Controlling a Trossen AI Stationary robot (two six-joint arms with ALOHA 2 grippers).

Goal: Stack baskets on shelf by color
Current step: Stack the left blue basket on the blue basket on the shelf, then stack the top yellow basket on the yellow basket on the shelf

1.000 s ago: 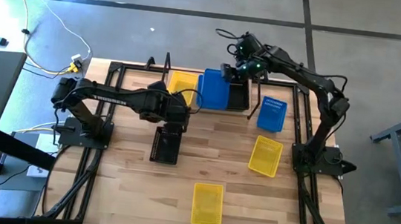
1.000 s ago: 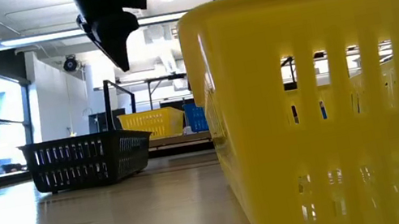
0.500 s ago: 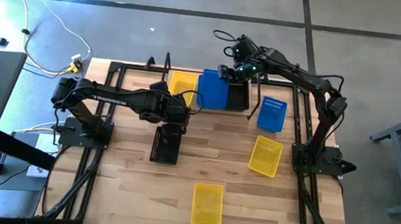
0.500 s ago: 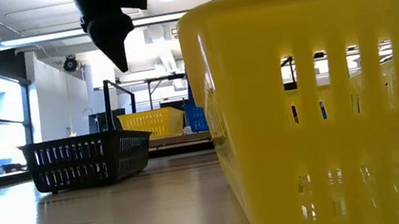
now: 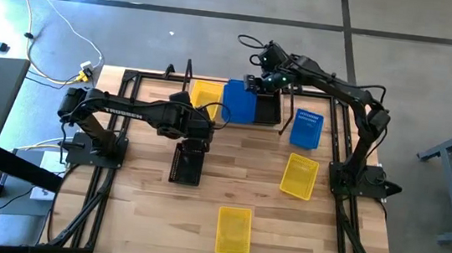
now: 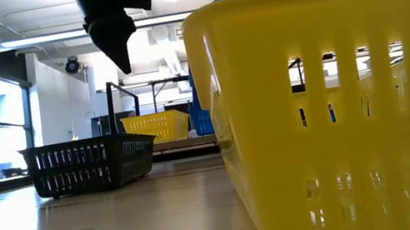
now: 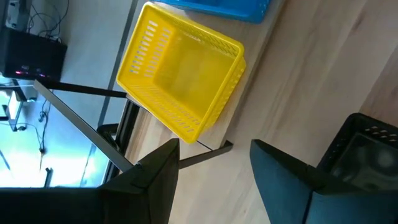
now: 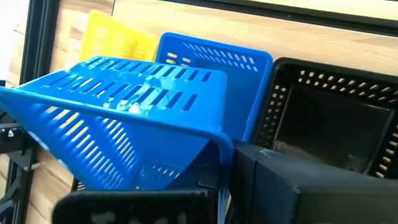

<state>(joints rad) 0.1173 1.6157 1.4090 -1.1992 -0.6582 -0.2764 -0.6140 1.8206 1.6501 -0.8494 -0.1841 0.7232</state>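
Blue basket [image 8: 134,118] pinched in my right gripper [image 5: 253,82], tilted just over the blue one on the shelf [image 5: 182,78].
Shelf holds yellow, blue, black so far; loose on worktop [image 5: 246,179]: 1 black, 1 blue, 2 yellow. Left gripper [image 5: 194,142] spread, empty, above the black basket [image 5: 186,165]. Shelf uprights crowd the drop.

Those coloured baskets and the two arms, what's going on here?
The robot is sorting baskets by colour onto a shelf at the table's far edge. The right gripper is shut on a blue basket, holding it tilted over another blue basket already on the shelf, between a yellow basket and a black basket. The left gripper hangs open above a loose black basket. More yellow and blue ones wait on the table.
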